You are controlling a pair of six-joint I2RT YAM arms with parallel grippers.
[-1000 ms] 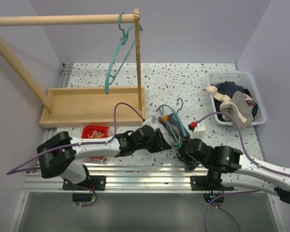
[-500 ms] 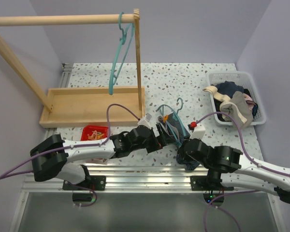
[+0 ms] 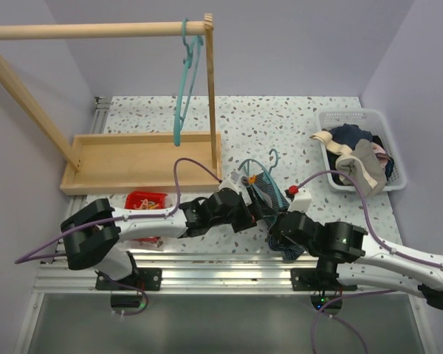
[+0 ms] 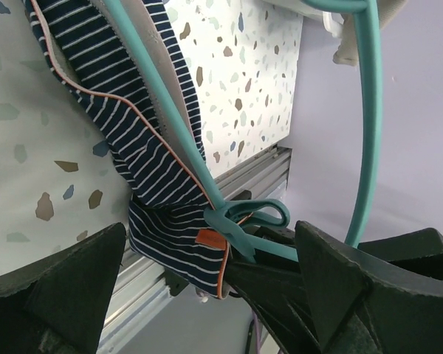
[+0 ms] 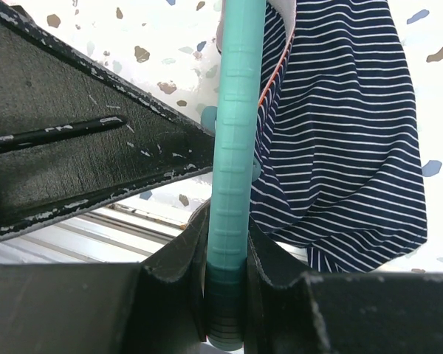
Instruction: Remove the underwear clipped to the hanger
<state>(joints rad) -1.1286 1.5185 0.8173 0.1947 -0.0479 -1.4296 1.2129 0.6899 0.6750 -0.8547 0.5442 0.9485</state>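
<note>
— Judging by the navy striped underwear (image 4: 155, 169), is the job done?

— Not yet. It is held up over the speckled table (image 3: 295, 125) at the lower centre of the overhead view, and it is draped along the teal hanger (image 4: 166, 118), caught at the hanger's looped end. The clip itself cannot be made out. Cloth is heaped in the white basket (image 3: 328, 118) at the right edge, including a beige piece, but what it is cannot be told.

— And the arms?

— Both reach low across the table and meet over the garment. The right gripper (image 5: 227, 251) pinches the hanger's bar, its fingers tight against the teal plastic. The left gripper (image 4: 210, 236) is spread wide and holds nothing, with the hanger's end and the striped cloth between its fingers.

— What remains?

— Probably freeing the cloth and pulling it clear.
</note>
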